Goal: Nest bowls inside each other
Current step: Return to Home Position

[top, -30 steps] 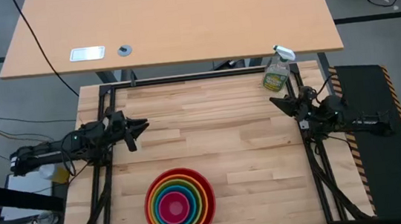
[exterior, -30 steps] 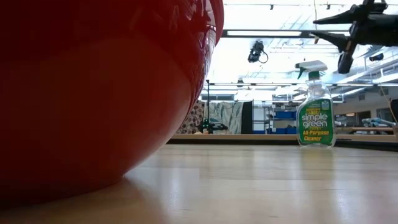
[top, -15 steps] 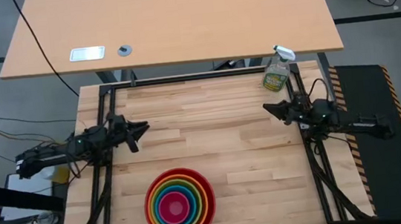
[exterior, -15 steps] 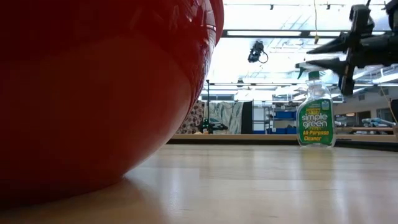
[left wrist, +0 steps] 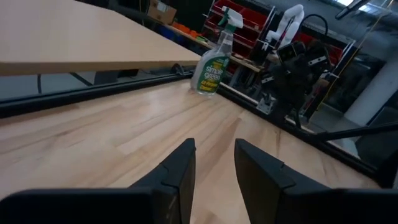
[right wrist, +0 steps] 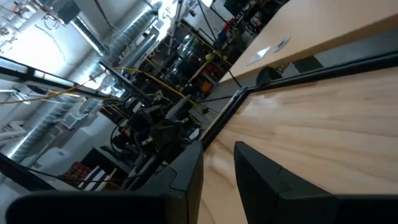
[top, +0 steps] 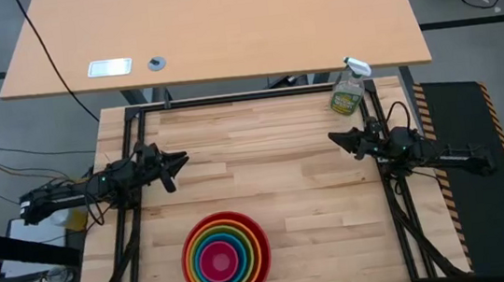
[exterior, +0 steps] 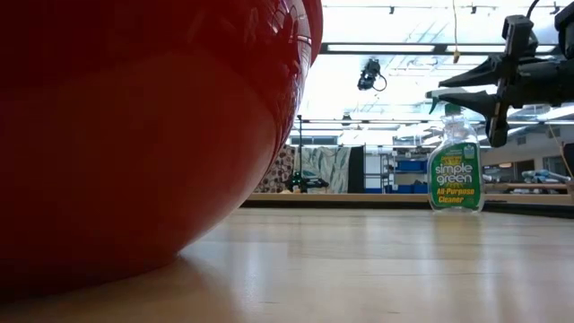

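The bowls point(top: 226, 256) sit nested in one stack near the table's front edge: red outermost, then orange, green and blue rings, magenta in the middle. The red bowl point(exterior: 134, 135) rests on its base and fills the left of the low view. My left gripper point(top: 179, 158) hovers level at the table's left side, open point(left wrist: 214, 146), nothing between its fingers. My right gripper point(top: 334, 139) hovers level at the right side, pointing left point(exterior: 437, 89), open point(right wrist: 217, 149) and empty. Both are far from the bowls.
A clear spray bottle point(top: 347, 93) with a green label point(exterior: 456, 170) stands at the table's far right corner. Black frame rails point(top: 229, 98) run along the table's edges. A second, lighter table point(top: 212, 32) stands beyond. Bare wood point(top: 263, 159) lies between the grippers.
My right gripper has come down and reached a little toward the table's left, levelling out. My left arm has sunk slightly at the left edge. The bowls have not moved.
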